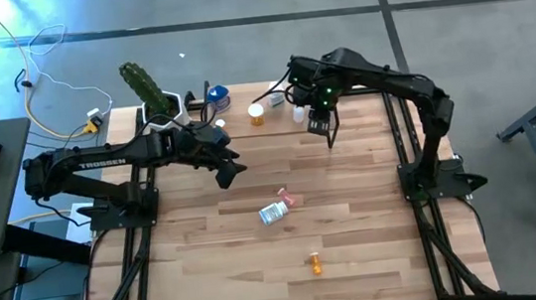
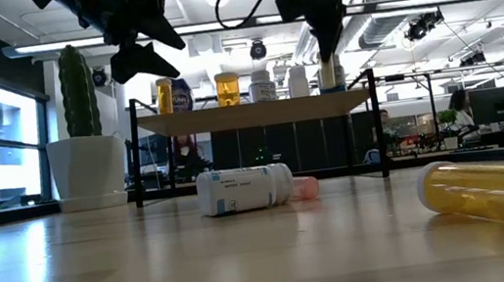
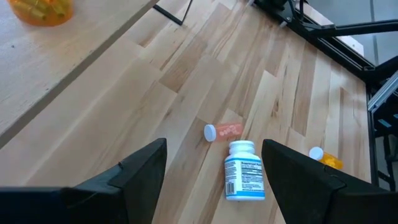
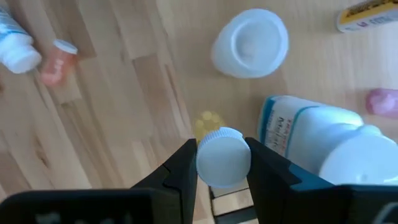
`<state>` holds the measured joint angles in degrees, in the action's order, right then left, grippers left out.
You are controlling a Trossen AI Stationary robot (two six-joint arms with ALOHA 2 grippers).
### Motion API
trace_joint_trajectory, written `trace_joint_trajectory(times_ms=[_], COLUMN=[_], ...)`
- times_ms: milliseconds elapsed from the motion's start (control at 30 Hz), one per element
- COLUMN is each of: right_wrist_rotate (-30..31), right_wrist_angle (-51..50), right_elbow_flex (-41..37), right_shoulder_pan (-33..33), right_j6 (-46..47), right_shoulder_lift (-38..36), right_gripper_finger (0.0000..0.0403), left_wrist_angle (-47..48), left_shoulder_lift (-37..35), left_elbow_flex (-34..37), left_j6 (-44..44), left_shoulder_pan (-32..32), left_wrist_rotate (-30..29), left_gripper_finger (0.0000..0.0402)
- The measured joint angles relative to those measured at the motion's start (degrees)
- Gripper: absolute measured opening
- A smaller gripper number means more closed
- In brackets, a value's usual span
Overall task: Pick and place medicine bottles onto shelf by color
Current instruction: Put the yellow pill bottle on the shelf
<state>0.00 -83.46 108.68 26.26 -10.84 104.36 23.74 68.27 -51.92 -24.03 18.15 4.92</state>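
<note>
The shelf (image 2: 248,114) stands at the table's far side and carries several bottles, among them an orange one (image 2: 228,87) and a white one (image 4: 250,42). My right gripper (image 4: 222,155) hangs above the shelf's right part, shut on a yellow-orange bottle with a white cap (image 4: 222,157). My left gripper (image 3: 213,149) is open in the air left of the table's middle (image 1: 230,169), with nothing between its fingers. On the table lie a white bottle with a blue label (image 1: 273,212), a pink bottle (image 1: 291,199) and an orange bottle (image 1: 316,262). My right gripper pinches the bottle's white cap (image 4: 224,168) between its two fingers, which come from above and point down. The bottle hangs upright below the fingers, its yellow body (image 4: 208,124) showing under the cap. I cannot tell whether its base touches the shelf.
A green cactus in a white pot (image 1: 147,88) stands at the table's far left, beside the shelf. A white bottle with a blue label (image 4: 317,140) stands on the shelf close beside the held bottle. The near half of the table holds only the orange, white and pink bottles.
</note>
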Motion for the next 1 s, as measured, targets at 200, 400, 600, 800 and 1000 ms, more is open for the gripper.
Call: trace_joint_trajectory(times_ms=[200, 400, 600, 800, 1000], right_wrist_rotate=[1.08, 1.1, 3.03, 5.93, 5.93], right_wrist_angle=[0.0, 0.04, 0.04, 0.45, 0.57], right_elbow_flex=[0.0, 0.0, 0.0, 0.0, 0.0], right_shoulder_pan=[0.0, 0.0, 0.0, 0.0, 0.02], right_j6=[-1.68, -1.7, -2.49, -2.73, -2.05], right_shoulder_lift=[1.73, 1.94, 1.94, 1.94, 1.94], right_gripper_finger=[0.0101, 0.0101, 0.0117, 0.014, 0.0164], left_wrist_angle=[-0.01, -0.01, -0.01, -0.01, -0.01], left_shoulder_lift=[0.0, 0.0, 0.0, 0.0, 0.0], left_elbow_flex=[0.0, 0.0, 0.0, 0.0, 0.0], left_j6=[0.0, 0.0, 0.01, 0.07, 0.13], left_shoulder_pan=[0.0, 0.0, 0.0, 0.0, 0.0], left_wrist_rotate=[-0.21, -0.21, -0.21, -0.21, -0.21], left_gripper_finger=[0.0254, 0.0254, 0.0254, 0.0254, 0.0254])
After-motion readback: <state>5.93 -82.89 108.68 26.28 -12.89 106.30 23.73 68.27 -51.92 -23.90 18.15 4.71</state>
